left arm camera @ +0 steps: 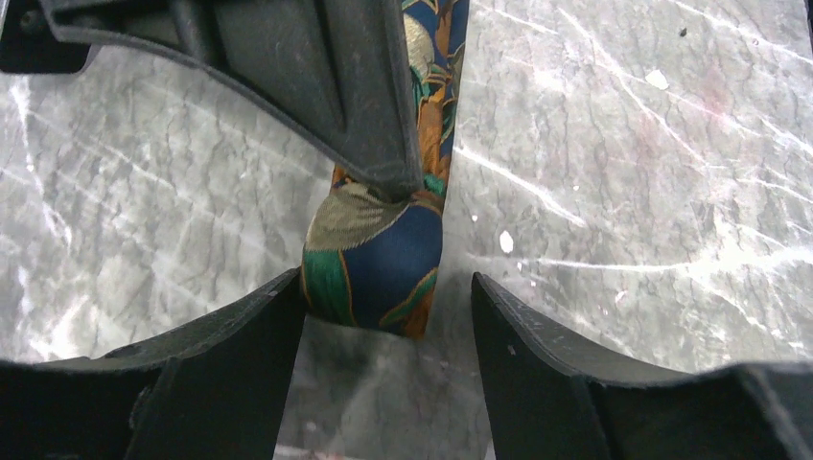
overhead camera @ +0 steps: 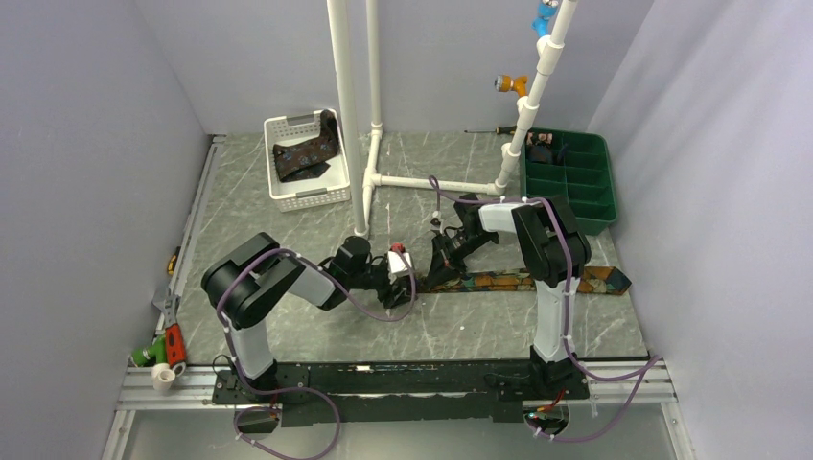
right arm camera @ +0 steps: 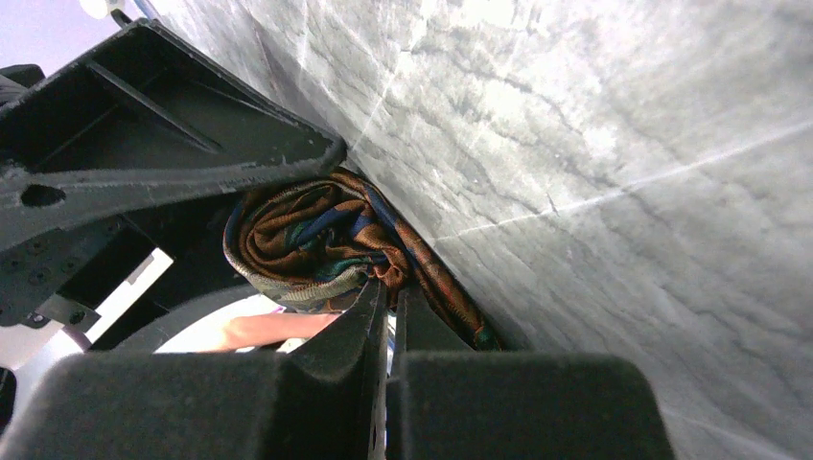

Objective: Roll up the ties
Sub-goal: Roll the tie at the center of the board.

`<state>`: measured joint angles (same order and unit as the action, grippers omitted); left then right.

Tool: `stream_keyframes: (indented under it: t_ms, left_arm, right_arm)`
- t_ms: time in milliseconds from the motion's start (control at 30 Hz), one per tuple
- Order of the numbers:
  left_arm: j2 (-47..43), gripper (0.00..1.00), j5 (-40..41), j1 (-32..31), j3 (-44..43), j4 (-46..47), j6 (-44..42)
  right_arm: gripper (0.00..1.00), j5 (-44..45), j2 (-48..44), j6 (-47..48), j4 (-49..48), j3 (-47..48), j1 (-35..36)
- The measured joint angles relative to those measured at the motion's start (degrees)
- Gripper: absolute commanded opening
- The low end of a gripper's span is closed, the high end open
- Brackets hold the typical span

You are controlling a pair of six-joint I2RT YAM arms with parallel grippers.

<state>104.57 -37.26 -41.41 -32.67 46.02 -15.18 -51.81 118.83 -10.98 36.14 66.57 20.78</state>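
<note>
The mottled orange and teal tie [overhead camera: 499,281] lies flat across the table, its left end wound into a small roll [left arm camera: 374,268]. My right gripper [overhead camera: 439,271] is shut on the fabric at the core of that roll [right arm camera: 307,244]; in its own wrist view the right gripper [right arm camera: 393,292] has its fingers almost touching. My left gripper [overhead camera: 401,287] is open, and the roll sits between its spread fingertips [left arm camera: 288,307] and touches the left one. A second dark tie with pale motifs [overhead camera: 305,158] lies in the white basket [overhead camera: 288,196].
A white pipe frame [overhead camera: 350,115] stands behind the arms. A green compartment tray [overhead camera: 585,206] is at the back right. Small tools lie at the table's left edge [overhead camera: 171,340]. Purple cables hang from both arms.
</note>
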Motion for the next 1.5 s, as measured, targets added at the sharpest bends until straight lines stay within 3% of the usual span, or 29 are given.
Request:
stream_keyframes:
  t_ms: [233,533,600,700,800,933,1067,1233,1367,1500]
  left_arm:
    - [-1.01,0.57,-0.09,0.33,0.07,-1.31,-0.07]
    - [2.14,0.33,-0.44,-2.45,-5.92,-2.8,1.46]
    - [2.34,0.33,-0.85,-2.45,-6.27,-3.3,1.4]
    - [2.78,0.44,-1.27,-2.45,-6.86,-3.87,1.33]
    - [3.61,0.48,-0.94,-2.67,-7.52,-4.11,0.81]
    - [4.9,0.31,0.2,-3.32,-9.18,-5.66,-0.35]
    - [4.2,0.2,1.2,-3.43,-9.97,-8.85,-0.76]
    - [3.06,0.16,2.69,-3.87,-11.39,-14.01,-2.6]
    - [2.67,0.15,3.26,-4.02,-12.63,-17.27,-3.76]
    - [2.62,0.15,3.3,-4.07,-13.55,-19.28,-4.35]
  right_arm:
    - [0.0,-0.5,0.46,0.02,0.33,0.33,-0.13]
    - [0.0,-1.18,1.14,0.96,0.96,0.9,-0.26]
    - [0.0,-1.22,1.2,1.18,1.09,1.03,-0.28]
    - [0.0,-1.27,1.22,1.31,1.11,1.03,-0.37]
    - [0.0,-1.31,1.22,1.31,1.11,0.98,-0.39]
    - [0.0,-1.64,1.18,1.25,0.81,0.83,-0.42]
    - [0.0,-2.12,0.87,1.09,0.15,0.28,-0.72]
    - [0.17,-2.32,-0.42,0.37,-1.86,-1.33,-1.31]
    - [0.37,-2.23,-1.57,1.46,-0.94,-1.31,-2.21]
    - [0.41,-0.17,-6.05,2.8,-0.28,-1.4,-4.9]
